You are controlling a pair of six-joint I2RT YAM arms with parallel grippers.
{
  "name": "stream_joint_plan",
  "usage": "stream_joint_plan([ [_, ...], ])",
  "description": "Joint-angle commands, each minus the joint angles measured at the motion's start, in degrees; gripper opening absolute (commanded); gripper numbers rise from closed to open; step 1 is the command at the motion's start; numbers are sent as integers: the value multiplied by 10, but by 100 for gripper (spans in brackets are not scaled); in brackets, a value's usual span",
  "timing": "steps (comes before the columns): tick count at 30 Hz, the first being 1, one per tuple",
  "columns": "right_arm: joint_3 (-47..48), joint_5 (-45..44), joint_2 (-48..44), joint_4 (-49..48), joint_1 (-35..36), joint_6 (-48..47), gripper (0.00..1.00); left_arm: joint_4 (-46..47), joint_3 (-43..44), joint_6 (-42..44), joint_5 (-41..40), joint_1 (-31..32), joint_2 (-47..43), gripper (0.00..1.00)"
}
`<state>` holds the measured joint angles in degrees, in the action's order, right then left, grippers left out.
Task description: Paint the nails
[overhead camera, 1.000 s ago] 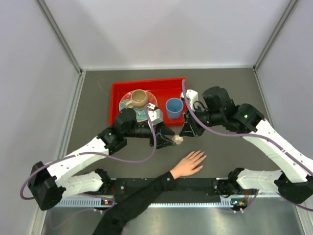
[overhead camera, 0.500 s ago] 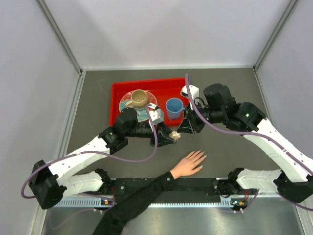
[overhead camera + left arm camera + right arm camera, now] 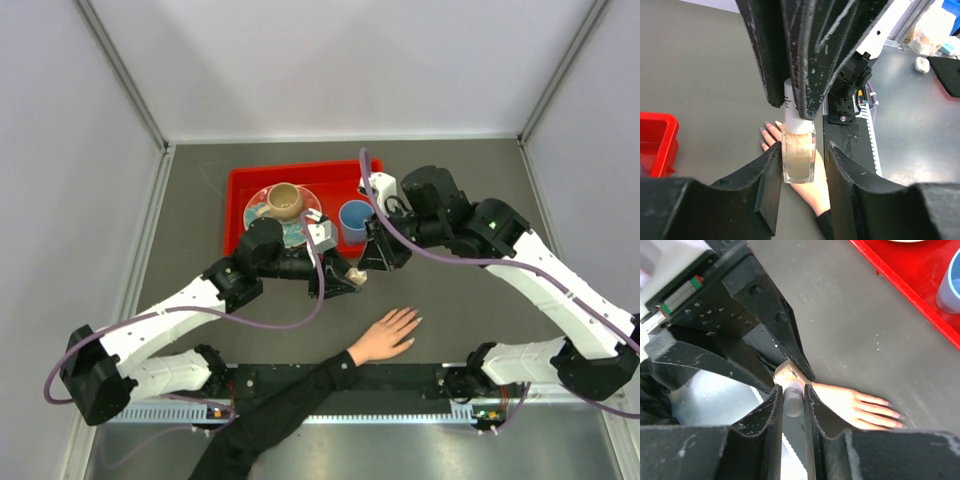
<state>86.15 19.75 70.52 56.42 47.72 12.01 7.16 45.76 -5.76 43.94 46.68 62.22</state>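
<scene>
The nails (image 3: 899, 416), long and pale, tip five flat, spread fingers (image 3: 872, 411).

Tray (image 3: 240, 190) red. Cup (image 3: 355, 220) blue. Mug (image 3: 284, 200) tan, plate (image 3: 257, 213) pale with teal pattern. Table (image 3: 480, 180) dark grey. Bottle (image 3: 798, 160) clear, beige inside; cap (image 3: 796, 117) white. Hand (image 3: 385, 335) light-skinned, nails (image 3: 763, 131) pale, sleeve (image 3: 270, 420) black. Arms (image 3: 160, 325) white and black, cables (image 3: 270, 322) purple.

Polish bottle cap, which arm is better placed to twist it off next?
Right. The right gripper is shut on the white cap, while the left gripper is closing around the glass bottle below it. The left arm looks set to hold the bottle steady while the right one turns the cap.
</scene>
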Motion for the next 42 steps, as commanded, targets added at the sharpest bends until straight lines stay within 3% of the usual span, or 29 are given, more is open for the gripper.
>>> stream_joint_plan([
  [1, 49, -33, 6, 18, 18, -18, 0, -6, 24, 15, 10, 3, 3, 42],
  [8, 54, -43, 9, 21, 25, -15, 0, 6, 24, 5, 8, 5, 7, 37],
  [19, 53, -48, 18, 11, 37, -5, 0, 22, 24, -5, 8, 8, 7, 40],
  [23, 56, -49, 18, 11, 37, -1, 0, 17, 23, -3, 11, 8, 9, 36],
  [26, 58, -48, 18, 8, 37, 5, 0, 14, 25, -2, 4, 9, 9, 24],
  [27, 58, -48, 18, 8, 37, 6, 0, 13, 26, -2, -8, 9, 8, 14],
  [28, 59, -51, 18, 8, 38, 10, 0, 11, 27, -4, -19, 9, 6, 10],
  [30, 60, -80, 16, 13, 37, 14, 28, 11, 25, -9, -66, 9, -3, 1],
  [32, 58, -136, 1, 18, 37, 34, 66, 32, 4, -31, -103, 9, -25, 0],
  [35, 53, -216, -16, 19, 36, 88, 90, 88, -39, -49, -193, 17, -60, 0],
  [39, 71, -258, -9, 20, 37, 190, 92, 116, -63, -14, -335, 35, -71, 0],
  [42, 89, -280, 8, 11, 40, 251, 74, 148, -73, -4, -424, 45, -63, 0],
])
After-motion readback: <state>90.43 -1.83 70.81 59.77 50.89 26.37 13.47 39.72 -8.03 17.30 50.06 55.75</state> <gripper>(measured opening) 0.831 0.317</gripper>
